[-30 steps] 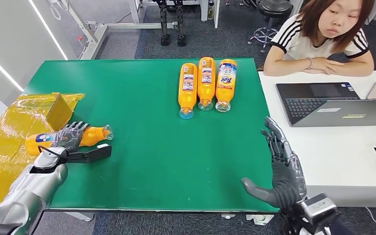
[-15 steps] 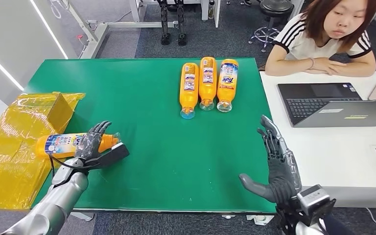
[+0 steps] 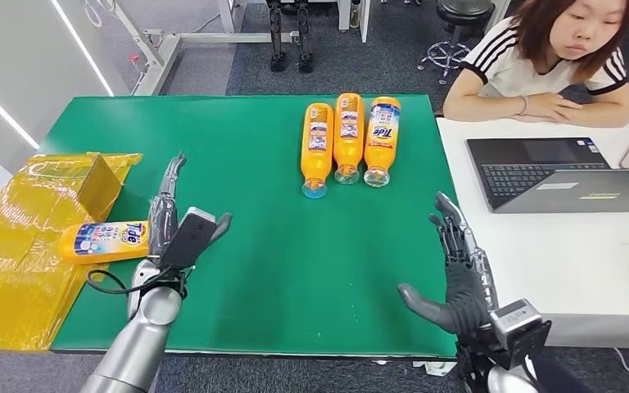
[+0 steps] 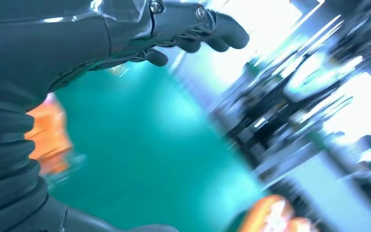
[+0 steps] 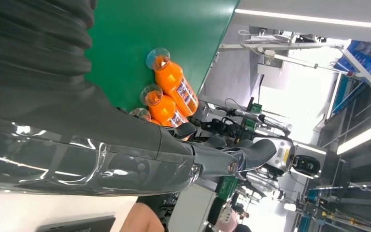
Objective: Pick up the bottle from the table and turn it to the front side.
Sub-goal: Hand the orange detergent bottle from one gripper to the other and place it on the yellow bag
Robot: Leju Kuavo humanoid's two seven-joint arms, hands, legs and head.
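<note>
An orange Tide bottle (image 3: 105, 241) lies on its side at the left edge of the green table (image 3: 295, 262), its blue and white label facing up. Its neck end is hidden behind my left hand (image 3: 176, 225). That hand is just to the right of the bottle, fingers stretched out straight and apart, holding nothing. In the blurred left wrist view the hand (image 4: 174, 29) is over the green top with an orange smear of the bottle (image 4: 48, 140) beside it. My right hand (image 3: 459, 278) stands open at the table's front right edge, away from any bottle.
Three more orange bottles (image 3: 348, 143) lie side by side at the table's far middle, also seen past my right hand (image 5: 174, 96). A yellow bag with a box (image 3: 41, 205) lies at the left. A person (image 3: 557, 65) sits behind a white desk with a laptop (image 3: 557, 176) on the right.
My left hand has let go of the bottle, opened and moved to its right with fingers straightened. The bottle now lies with its label up. The right hand has barely moved.
</note>
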